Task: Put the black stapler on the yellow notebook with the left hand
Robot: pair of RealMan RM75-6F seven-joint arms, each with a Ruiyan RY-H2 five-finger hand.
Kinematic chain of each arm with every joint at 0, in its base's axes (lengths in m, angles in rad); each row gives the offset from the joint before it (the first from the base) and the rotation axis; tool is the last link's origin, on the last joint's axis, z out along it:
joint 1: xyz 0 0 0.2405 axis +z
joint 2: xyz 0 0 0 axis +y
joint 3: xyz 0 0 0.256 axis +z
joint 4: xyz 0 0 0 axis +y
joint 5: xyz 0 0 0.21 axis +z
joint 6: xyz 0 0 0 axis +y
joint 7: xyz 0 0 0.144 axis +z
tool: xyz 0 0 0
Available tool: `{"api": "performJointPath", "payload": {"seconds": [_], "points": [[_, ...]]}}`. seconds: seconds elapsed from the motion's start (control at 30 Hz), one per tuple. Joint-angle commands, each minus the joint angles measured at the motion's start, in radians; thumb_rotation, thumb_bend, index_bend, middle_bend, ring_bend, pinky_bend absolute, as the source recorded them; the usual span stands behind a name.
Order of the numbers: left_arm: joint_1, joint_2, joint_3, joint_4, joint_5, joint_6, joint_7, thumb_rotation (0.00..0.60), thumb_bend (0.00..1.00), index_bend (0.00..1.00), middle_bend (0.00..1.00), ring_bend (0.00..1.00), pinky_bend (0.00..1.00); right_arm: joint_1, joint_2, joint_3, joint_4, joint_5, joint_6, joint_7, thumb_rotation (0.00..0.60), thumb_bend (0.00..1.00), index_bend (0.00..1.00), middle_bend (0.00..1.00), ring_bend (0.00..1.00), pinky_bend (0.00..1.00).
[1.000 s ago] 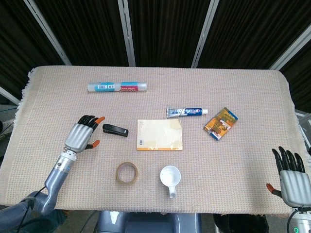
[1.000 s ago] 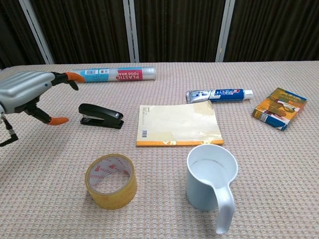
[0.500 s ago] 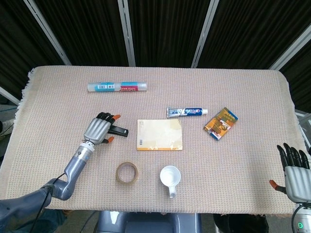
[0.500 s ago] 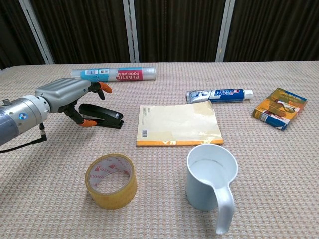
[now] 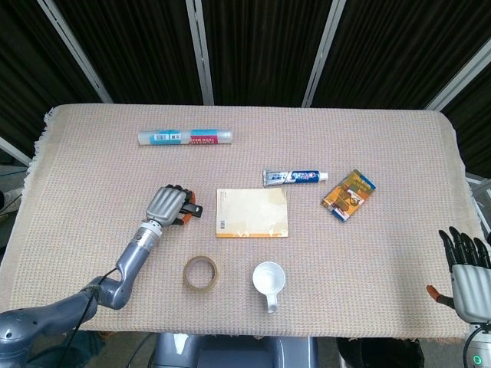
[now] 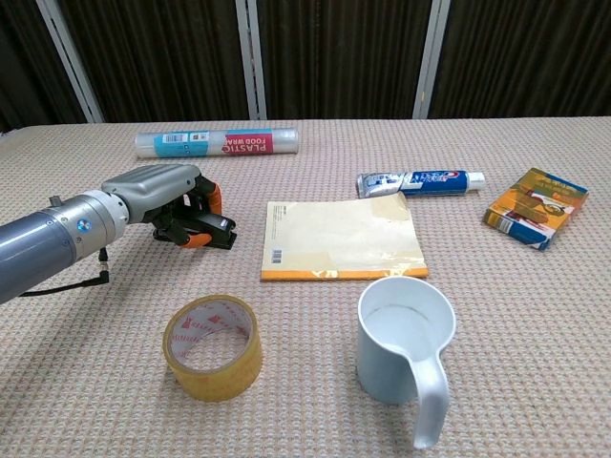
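The black stapler (image 5: 196,209) (image 6: 222,234) lies on the cloth just left of the yellow notebook (image 5: 253,212) (image 6: 342,239). My left hand (image 5: 170,205) (image 6: 162,191) covers most of it and grips it, fingers curled down around its body. Only the stapler's right end shows past the fingers, and it still rests on the table. The notebook lies flat with nothing on it. My right hand (image 5: 464,268) hangs off the table's right front corner in the head view, fingers apart and holding nothing.
A plastic-wrap roll (image 5: 186,137) (image 6: 218,143) lies at the back left. Toothpaste (image 5: 295,177) (image 6: 420,181) and an orange box (image 5: 348,194) (image 6: 535,207) sit right of the notebook. A tape roll (image 5: 200,273) (image 6: 212,345) and a white cup (image 5: 268,280) (image 6: 406,353) stand in front.
My left hand moved right from beside the stapler onto it, and its fingers closed around it. The right hand stayed almost still at the frame's corner.
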State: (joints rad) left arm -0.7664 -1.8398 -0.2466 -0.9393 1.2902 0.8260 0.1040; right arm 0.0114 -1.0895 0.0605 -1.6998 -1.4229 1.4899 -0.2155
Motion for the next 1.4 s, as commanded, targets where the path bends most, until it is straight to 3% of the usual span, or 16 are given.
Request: {"api": "performJointPath", "payload": {"seconds": [0.03, 0.27, 0.4, 0.63, 0.93, 1.3, 1.4], "points": [[-0.001, 0.003, 0.005, -0.007, 0.004, 0.011, -0.004, 0.600, 0.41, 0.60, 0.54, 0.42, 0.44, 0.003, -0.001, 0.002, 0.000, 0.005, -0.005, -0.006, 0.600, 0.06, 0.00, 0.00, 0.00, 0.00], [0.012, 0.038, 0.013, -0.075, 0.021, 0.066, -0.008, 0.600, 0.41, 0.65, 0.58, 0.47, 0.48, 0.003, -0.008, 0.000, 0.001, 0.005, -0.005, -0.015, 0.600, 0.06, 0.00, 0.00, 0.00, 0.00], [0.017, 0.089, 0.010, -0.173, 0.030, 0.089, -0.011, 0.600, 0.40, 0.65, 0.58, 0.47, 0.48, 0.004, -0.008, 0.000, 0.001, 0.007, -0.008, -0.013, 0.600, 0.06, 0.00, 0.00, 0.00, 0.00], [-0.037, 0.088, -0.035, -0.256, -0.008, 0.074, 0.058, 0.600, 0.40, 0.65, 0.58, 0.47, 0.48, 0.007, -0.003, -0.009, -0.004, -0.009, -0.014, -0.002, 0.600, 0.06, 0.00, 0.00, 0.00, 0.00], [-0.172, -0.069, -0.118, -0.161, -0.090, 0.042, 0.127, 0.600, 0.40, 0.65, 0.58, 0.47, 0.48, 0.019, 0.020, -0.018, -0.001, -0.004, -0.058, 0.058, 0.600, 0.06, 0.00, 0.00, 0.00, 0.00], [-0.297, -0.224, -0.132, 0.029, -0.127, -0.032, 0.141, 0.600, 0.38, 0.64, 0.58, 0.47, 0.48, 0.002, 0.049, -0.027, 0.001, -0.039, -0.024, 0.127, 0.600, 0.06, 0.00, 0.00, 0.00, 0.00], [-0.314, -0.254, -0.129, 0.077, -0.132, -0.045, 0.128, 0.600, 0.37, 0.61, 0.53, 0.46, 0.48, -0.006, 0.053, -0.030, -0.002, -0.049, -0.008, 0.136, 0.600, 0.06, 0.00, 0.00, 0.00, 0.00]]}}
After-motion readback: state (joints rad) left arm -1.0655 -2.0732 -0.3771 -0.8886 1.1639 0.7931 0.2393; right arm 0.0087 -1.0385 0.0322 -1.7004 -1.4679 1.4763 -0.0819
